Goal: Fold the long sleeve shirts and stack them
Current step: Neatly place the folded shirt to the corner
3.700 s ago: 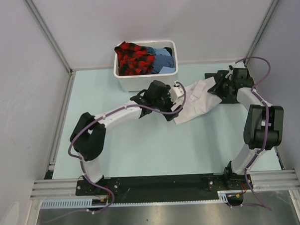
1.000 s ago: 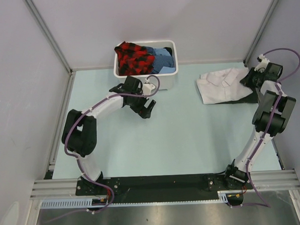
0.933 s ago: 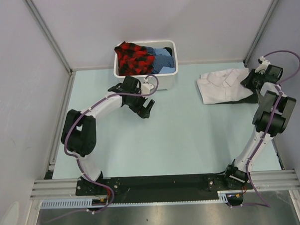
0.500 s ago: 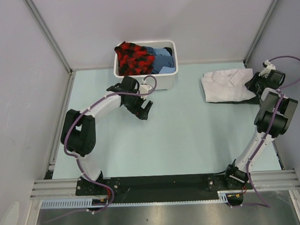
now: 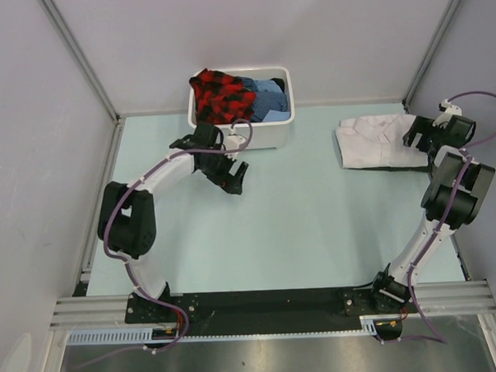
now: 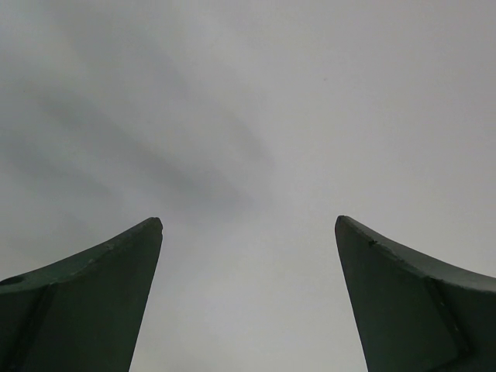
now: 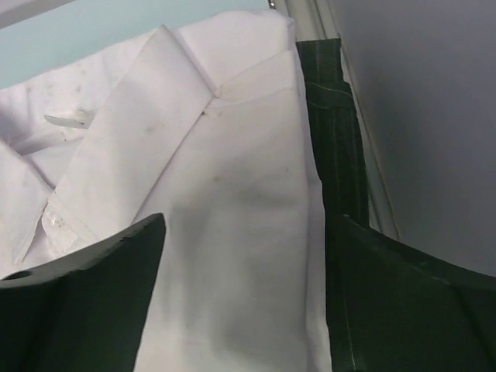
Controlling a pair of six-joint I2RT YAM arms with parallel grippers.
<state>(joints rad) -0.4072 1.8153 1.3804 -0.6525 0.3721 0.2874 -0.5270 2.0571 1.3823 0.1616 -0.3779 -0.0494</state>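
A folded white long sleeve shirt lies at the far right of the table, on top of a dark striped shirt whose edge shows beneath it. My right gripper is at the white shirt's right edge, open and holding nothing. In the right wrist view the white shirt fills the gap between the spread fingers, with the dark striped shirt along its right side. My left gripper hovers open in front of the tub. Its wrist view shows the left gripper over a plain pale surface.
A white plastic tub at the back middle holds red-black plaid cloth and blue cloth. A metal frame post and the side wall stand close behind the right gripper. Pale blue tabletop spreads between the arms.
The right gripper slid the white shirt a little rightward over the dark one, then opened and let go. The left arm moved sideways to the left, still open.
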